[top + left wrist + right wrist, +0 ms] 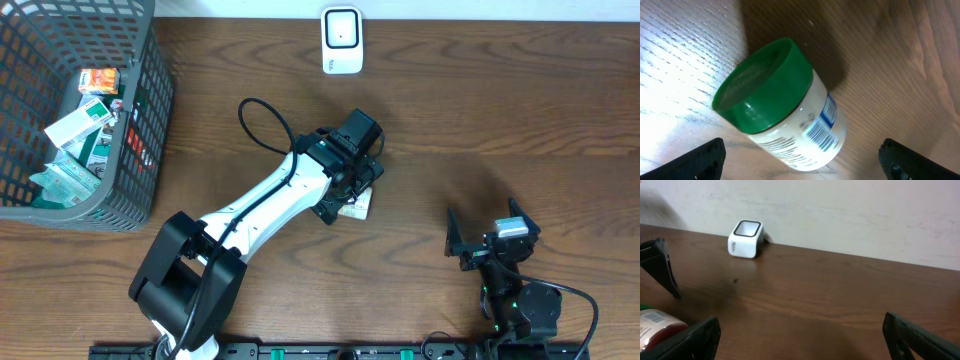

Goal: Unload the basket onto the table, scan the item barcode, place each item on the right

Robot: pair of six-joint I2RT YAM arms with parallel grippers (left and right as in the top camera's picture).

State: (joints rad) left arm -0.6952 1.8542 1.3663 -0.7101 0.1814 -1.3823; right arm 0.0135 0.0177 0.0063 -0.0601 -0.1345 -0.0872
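Observation:
The item is a white jar (810,125) with a green lid (765,87), lying on its side on the wooden table. Its barcode (819,134) faces up on the label. My left gripper (802,152) hangs open right above it, one finger on each side, not touching it. In the overhead view the jar (357,208) peeks out under the left gripper (352,192) at mid-table. The white scanner (341,40) stands at the far edge, also seen as the scanner (745,239) by the wall. My right gripper (487,235) is open and empty at the front right.
A grey mesh basket (140,130) with several boxes stands at the far left. The left arm's black cable (262,118) loops over the table behind the wrist. A left finger (661,266) and part of the jar (652,325) show at the right wrist view's left edge.

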